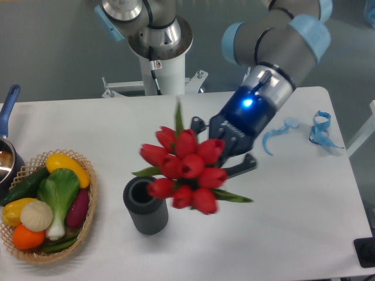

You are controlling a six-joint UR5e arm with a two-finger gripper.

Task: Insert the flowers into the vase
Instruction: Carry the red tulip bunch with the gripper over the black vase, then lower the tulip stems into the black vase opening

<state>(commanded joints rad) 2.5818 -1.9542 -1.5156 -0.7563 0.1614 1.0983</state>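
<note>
The gripper [225,157] clenched its fingers on the stems of the bunch of red tulip buds with green leaves [186,170], held tilted just right of the short dark grey ribbed vase [145,206] on the white bench [293,222]. Stems wanted righting, then centring over the mouth before lowering.

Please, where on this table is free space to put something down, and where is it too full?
Bare patches: the table front right, between the vase and the right edge; also the back left, between the wicker basket and the robot base. Crowded: the middle, where the gripper holds the flowers beside the vase; blue ribbons lie far right.
</note>
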